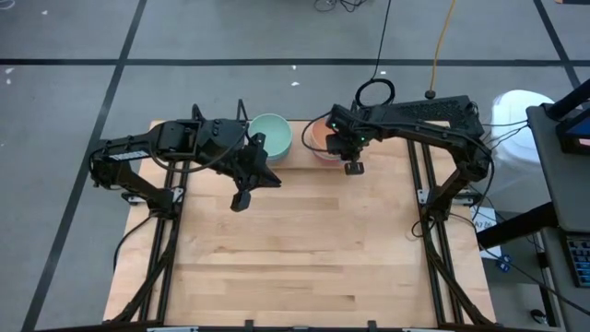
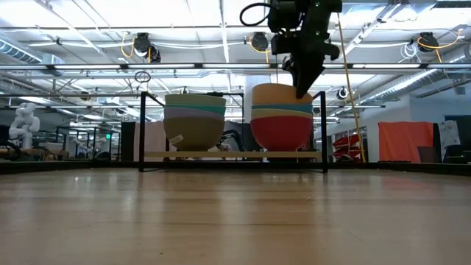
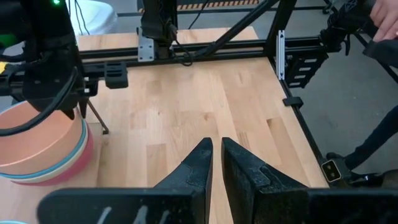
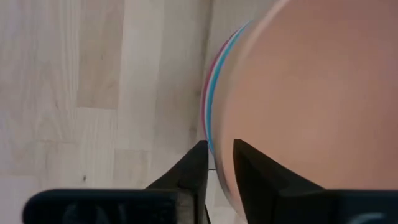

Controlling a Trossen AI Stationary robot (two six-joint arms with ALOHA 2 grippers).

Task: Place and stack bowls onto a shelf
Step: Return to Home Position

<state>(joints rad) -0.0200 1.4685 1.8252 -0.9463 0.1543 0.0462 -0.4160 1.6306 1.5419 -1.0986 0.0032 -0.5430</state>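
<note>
On the shelf at the table's far edge stand two stacks of bowls. The left stack is topped by a mint green bowl. The right stack has a magenta bowl lowest and an orange bowl on top. My right gripper points steeply down at the orange bowl's near right rim. It is open, one finger outside the rim and one over the bowl's inside. My left gripper hangs shut above the bare table in front of the left stack, holding nothing. My right gripper straddles the orange bowl's rim from above, with a gap showing between the outer finger and the rim. Whether the inner finger touches the bowl, I cannot tell. The bowl sits nested upright on its stack.
Bare wooden tabletop spreads in front of the shelf. Black frame rails run along both table sides. The shelf's thin black uprights stand at its ends. A person's sleeve shows beyond the table's right side.
</note>
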